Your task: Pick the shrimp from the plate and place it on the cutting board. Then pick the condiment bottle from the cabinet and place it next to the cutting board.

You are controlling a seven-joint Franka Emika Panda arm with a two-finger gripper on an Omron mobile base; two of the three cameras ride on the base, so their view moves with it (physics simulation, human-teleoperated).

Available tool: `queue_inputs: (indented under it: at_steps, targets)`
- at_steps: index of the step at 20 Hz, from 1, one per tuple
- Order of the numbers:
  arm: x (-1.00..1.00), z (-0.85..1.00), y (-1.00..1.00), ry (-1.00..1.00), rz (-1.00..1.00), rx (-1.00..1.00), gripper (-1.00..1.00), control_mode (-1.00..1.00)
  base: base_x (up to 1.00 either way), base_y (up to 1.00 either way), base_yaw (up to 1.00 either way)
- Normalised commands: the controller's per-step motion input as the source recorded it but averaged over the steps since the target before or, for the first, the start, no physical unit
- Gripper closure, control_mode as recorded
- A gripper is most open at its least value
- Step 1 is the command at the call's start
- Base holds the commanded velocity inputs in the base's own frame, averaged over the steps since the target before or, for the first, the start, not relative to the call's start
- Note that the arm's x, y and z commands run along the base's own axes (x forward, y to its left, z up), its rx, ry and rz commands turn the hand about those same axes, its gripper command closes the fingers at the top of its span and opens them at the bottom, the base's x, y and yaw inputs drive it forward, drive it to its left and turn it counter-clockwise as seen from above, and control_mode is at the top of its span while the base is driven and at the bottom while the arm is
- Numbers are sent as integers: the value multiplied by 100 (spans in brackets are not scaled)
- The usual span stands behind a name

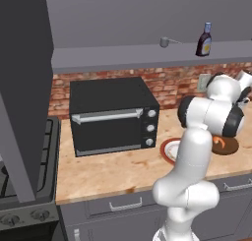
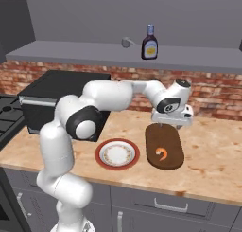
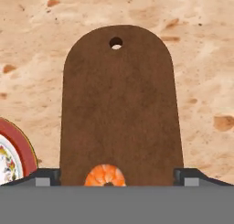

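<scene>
The small curled orange-pink shrimp [image 3: 105, 176] lies on the dark brown oblong wooden cutting board [image 3: 119, 109], well below the white arm's two-finger gripper [image 3: 117, 176], untouched. The gripper hangs above the board, pointing down, jaws spread wide and empty. The round red-rimmed white plate [image 2: 116, 154] sits just beside the board.

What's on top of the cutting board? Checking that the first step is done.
The shrimp lies on the cutting board, near the end closer to the robot. Nothing else sits on it; the board's underside is hidden.
</scene>
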Motion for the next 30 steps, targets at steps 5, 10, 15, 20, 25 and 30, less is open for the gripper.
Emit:
queue_inputs:
  at_steps: [5,10,15,20,25,30]
  targets:
    - [-27,55,4,-9,0,4,-100,-100,0,0,0]
    - [-23,31,6,-10,0,5,-100,-100,0,0,0]
    - [-27,17,8,-7,0,7,-100,-100,0,0,0]
    - [-22,9,21,-4,0,8,-100,-100,0,0,0]
    - [-18,12,35,-4,0,8,-100,-100,0,0,0]
    - [-11,25,45,-7,6,1,-100,-100,0,0,0]
